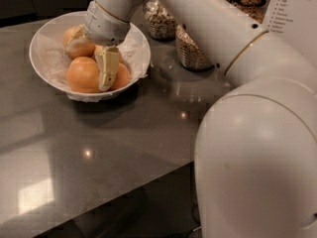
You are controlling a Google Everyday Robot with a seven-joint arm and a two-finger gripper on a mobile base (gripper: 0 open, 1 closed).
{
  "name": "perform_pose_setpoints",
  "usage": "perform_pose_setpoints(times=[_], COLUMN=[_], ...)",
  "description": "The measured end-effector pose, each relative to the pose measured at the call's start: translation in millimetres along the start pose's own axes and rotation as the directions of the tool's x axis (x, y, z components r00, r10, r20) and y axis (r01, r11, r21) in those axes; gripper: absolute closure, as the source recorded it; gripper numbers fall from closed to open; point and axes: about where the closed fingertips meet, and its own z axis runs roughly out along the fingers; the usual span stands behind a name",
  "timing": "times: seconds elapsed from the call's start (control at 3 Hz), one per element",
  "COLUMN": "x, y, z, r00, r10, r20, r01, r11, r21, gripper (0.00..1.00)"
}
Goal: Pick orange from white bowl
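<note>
The white bowl (44, 38) with crinkled paper lining stands on the dark counter at the back left. It holds several oranges: one at the front left (80, 75), one at the back (73, 35), one at the right (122, 76), and one mostly hidden under the arm. My gripper (94, 58) reaches down into the bowl among the oranges, with its wrist over the middle of the bowl. It hides the centre of the pile.
Two glass jars of cereal (161, 20) (190, 51) stand just right of the bowl. A white sign (292, 9) is at the back right. My white arm and base (257, 148) fill the right side. The counter's front edge (124, 182) runs diagonally.
</note>
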Motion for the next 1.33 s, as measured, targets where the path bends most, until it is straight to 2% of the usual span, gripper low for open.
perform_pose_setpoints(times=[0.67,1.0,1.33], x=[2.0,2.0,2.0], y=[-2.7,-2.8,-2.8], z=[14.7,14.8,14.8], r00=[1.0,1.0,1.0], r10=[0.005,0.005,0.005], r20=[0.018,0.018,0.018], r01=[-0.004,-0.004,-0.004], r11=[0.9993,0.9993,0.9993], r21=[-0.036,-0.036,-0.036], gripper=[0.2,0.39,0.62])
